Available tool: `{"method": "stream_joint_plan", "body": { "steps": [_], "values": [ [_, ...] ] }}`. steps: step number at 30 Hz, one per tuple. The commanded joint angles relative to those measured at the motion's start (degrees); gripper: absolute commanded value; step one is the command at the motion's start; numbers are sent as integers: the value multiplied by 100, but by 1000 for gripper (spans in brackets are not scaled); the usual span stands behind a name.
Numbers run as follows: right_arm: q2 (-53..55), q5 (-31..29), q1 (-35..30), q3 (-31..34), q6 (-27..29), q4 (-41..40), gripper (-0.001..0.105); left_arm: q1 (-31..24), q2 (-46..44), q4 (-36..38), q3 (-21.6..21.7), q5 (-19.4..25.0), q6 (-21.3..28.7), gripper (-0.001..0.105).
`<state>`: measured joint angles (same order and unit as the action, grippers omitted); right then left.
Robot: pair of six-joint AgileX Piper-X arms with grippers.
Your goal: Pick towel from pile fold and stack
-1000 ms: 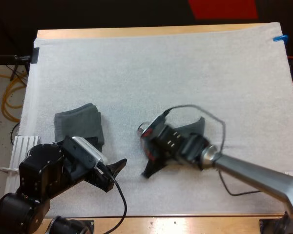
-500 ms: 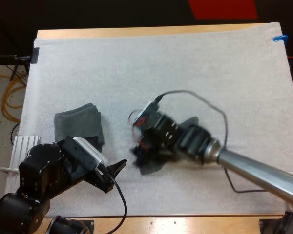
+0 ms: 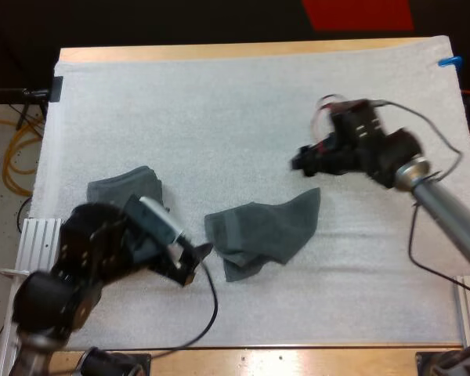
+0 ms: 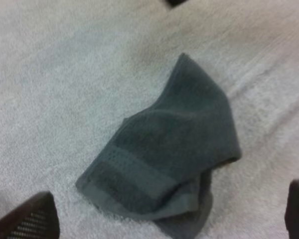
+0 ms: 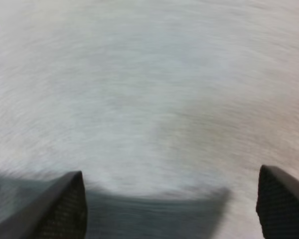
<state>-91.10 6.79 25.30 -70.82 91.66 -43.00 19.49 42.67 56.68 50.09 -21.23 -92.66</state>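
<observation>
— Where is the towel?

— The crumpled towel (image 3: 262,229) lies loose in the middle of the white mat (image 3: 243,110), bunched and half doubled over itself, with nothing gripping it. A folded towel (image 3: 125,194) sits near the mat's left side, partly behind my left arm.

— And the grippers?

— The left gripper (image 3: 194,262) is well above the mat, to the left of the crumpled towel. In its wrist view its fingers (image 4: 32,219) are spread wide and clear of the cloth. The right gripper (image 3: 298,163) hangs over bare mat beyond the towel's far right corner. Its fingers (image 5: 65,209) are also apart and pinch nothing.

— So which step is this?

— I judge it as the gap between laying the towel down and folding it. The cloth is on the mat but neither flat nor folded.

— What does the next move need?

— Probably a pinch on the hem nearest the left gripper, low enough to catch a single layer. The right gripper would need to take the opposite corner so the towel can be pulled flat. The bunched folds could make it grab two layers at once.
</observation>
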Motion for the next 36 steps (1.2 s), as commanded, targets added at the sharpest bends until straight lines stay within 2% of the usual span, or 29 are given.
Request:
{"method": "stream_joint_plan", "body": {
  "steps": [1, 7, 14, 18, 20, 23, 25, 33, 35, 36],
  "values": [
    [47, 192, -183, -37, -69, -146, 69, 32, 158, -208, 8, -2, 12, 88],
    [-54, 1143, -796, -20, -71, -398, 69, 32, 916, -258, 8, -2, 12, 88],
    [-702, 1514, -777, -21, -59, -320, 69, 32, 1096, -257, 8, -2, 12, 88],
    [-1171, 1530, -700, -21, -59, -252, 68, 32, 1096, -231, 8, -2, -11, 88],
    [-1348, 1530, -681, -21, -59, -230, 64, 32, 1096, -187, 8, -2, -31, 88],
    [-1528, 1558, -659, -21, -16, -222, 48, 32, 1096, -126, 8, -2, -46, 88],
    [-1603, 1902, -639, -21, -6, -222, 39, 32, 1096, -126, 8, -2, -46, 88],
    [-1854, 2020, -566, -21, 76, -232, 37, 32, 1096, -126, 8, -2, -46, 88],
    [-1884, 2011, -566, -21, 76, -232, 31, 32, 1096, -126, 8, -2, -46, 88],
    [-1883, 2012, -566, -21, 106, -232, 22, 32, 1096, -126, 8, -2, -46, 88]
  ]
}}
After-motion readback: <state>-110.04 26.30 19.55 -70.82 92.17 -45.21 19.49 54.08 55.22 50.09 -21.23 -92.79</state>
